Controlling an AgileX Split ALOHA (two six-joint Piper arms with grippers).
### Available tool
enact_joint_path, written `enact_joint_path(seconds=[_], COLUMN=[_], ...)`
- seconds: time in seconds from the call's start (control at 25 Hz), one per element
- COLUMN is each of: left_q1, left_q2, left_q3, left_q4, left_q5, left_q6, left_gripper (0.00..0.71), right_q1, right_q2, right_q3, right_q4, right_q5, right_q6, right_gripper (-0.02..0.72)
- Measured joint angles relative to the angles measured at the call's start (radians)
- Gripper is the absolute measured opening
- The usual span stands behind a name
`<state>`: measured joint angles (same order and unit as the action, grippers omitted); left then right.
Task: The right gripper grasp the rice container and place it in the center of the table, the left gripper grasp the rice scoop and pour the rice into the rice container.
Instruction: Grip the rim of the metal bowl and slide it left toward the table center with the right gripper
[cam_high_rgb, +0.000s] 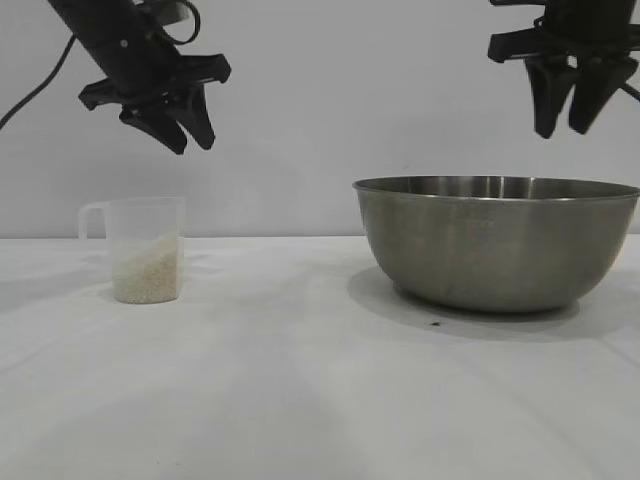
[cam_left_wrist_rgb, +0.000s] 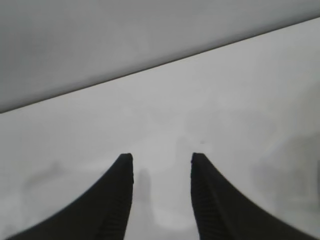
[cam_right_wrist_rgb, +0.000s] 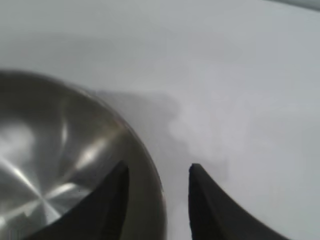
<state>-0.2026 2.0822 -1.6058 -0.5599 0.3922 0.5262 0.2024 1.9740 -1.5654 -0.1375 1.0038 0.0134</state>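
Exterior view: rice container (cam_high_rgb: 497, 243), lettering unreadable.

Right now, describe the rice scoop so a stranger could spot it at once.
On the white table, look left of the steel rice container, under the left gripper. The rice scoop is the small clear cup with a loop handle, holding rice.

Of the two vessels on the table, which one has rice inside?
The rice scoop, the small clear cup with a loop handle at the left, holds the rice. The rice container, the large steel bowl, looks empty inside.
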Motion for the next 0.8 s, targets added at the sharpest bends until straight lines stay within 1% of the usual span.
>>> enact_joint_path(seconds=[0.44,0.52,0.56,0.8], left_q1=[0.000,0.000,0.000,0.000], left_q2=[0.000,0.000,0.000,0.000], left_q3=[-0.002,-0.002,-0.002,-0.002], left_q4=[0.000,0.000,0.000,0.000], left_q5=[0.021,0.021,0.021,0.023], left_q6=[0.000,0.000,0.000,0.000], left_gripper=[0.224,0.224,0.224,0.224], right_q1=[0.000,0.000,0.000,0.005], right_q2=[0.104,0.112,0.112,0.112], right_q3=[0.000,0.000,0.000,-0.010], right_q4=[0.004,0.000,0.003,0.044], right_q5=[0.004,0.004,0.004,0.023], right_q6=[0.000,0.000,0.001,0.001], right_gripper=[0.232,0.113,0.082,0.083])
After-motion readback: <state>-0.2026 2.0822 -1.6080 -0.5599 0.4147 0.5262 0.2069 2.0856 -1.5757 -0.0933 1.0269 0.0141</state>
